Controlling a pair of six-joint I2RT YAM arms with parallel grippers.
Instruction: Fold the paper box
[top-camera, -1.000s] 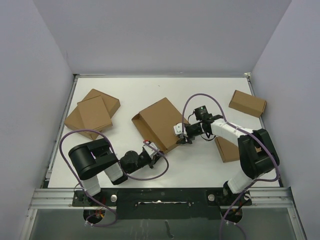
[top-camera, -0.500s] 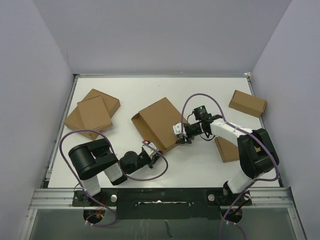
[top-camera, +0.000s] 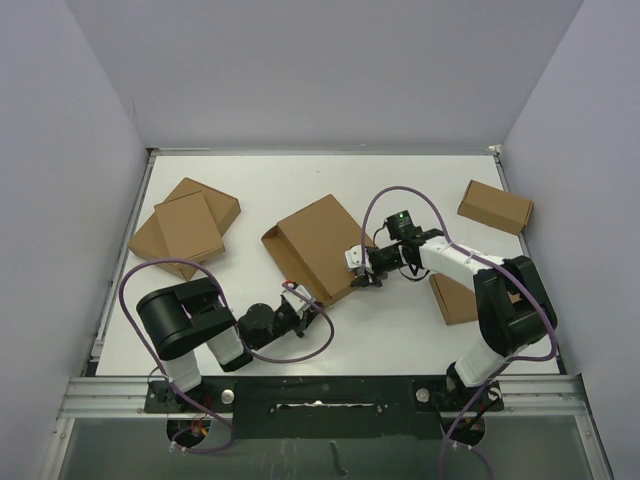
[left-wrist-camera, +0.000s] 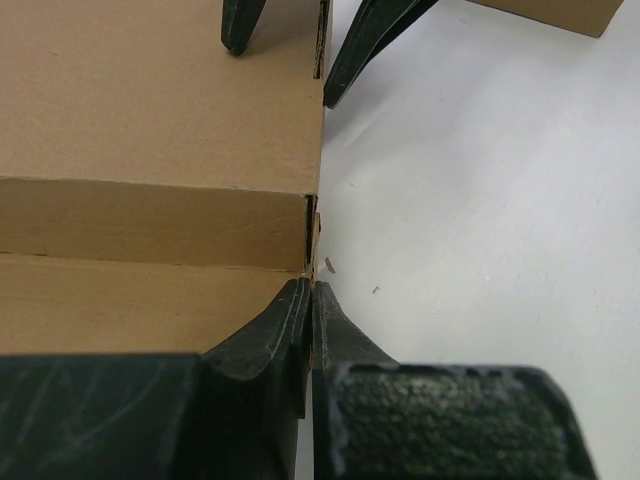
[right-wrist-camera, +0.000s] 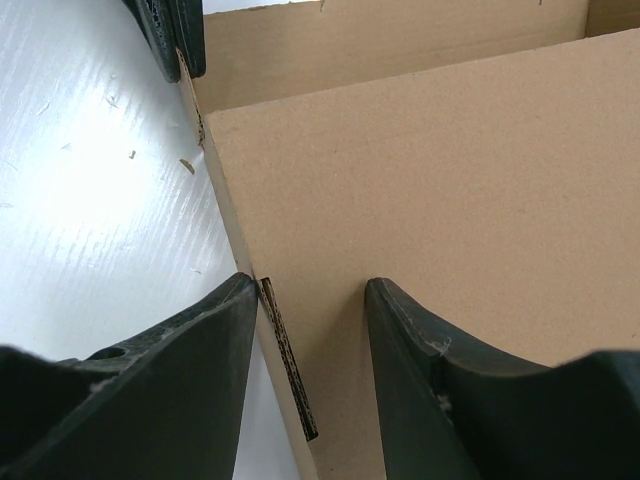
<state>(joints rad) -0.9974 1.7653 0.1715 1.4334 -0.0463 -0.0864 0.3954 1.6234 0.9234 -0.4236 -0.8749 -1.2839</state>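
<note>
At the near edge, left gripper (top-camera: 296, 298): low over the table (top-camera: 400, 180), at the near corner of the box (top-camera: 320, 240). Its fingers (left-wrist-camera: 270, 330) are pressed together and seem to pinch a thin cardboard edge there.
Just beyond, right gripper (top-camera: 362, 268): at the right edge of the box. Its fingers (right-wrist-camera: 180, 380) are about half apart and straddle a raised cardboard edge. One finger is outside over the table, the other over the brown panel. The edge is clamped.
Box, place: middle of the table, between the two grippers, turned at an angle.
Risk, left side: the pinch seems to hold only a sliver at the corner, so a pull could make it slip free or tear the card.
Risk, right side: the edge sits close to one finger, so the grip could crease it off its fold line instead of lifting it square.
Risk, both sides: if one arm moves first, the light box may slide or twist on the smooth table.
Box, look: plain brown card, lying low. One broad panel faces up, a narrow wall appears to stand along the left side, and there is a stepped fold near the corner. The folding looks far from done.
Farther left: two small boxes (top-camera: 185, 228), stacked.
Right: a flat small box (top-camera: 452, 300), partly under the right arm.
Far right: one more small box (top-camera: 495, 206).
</note>
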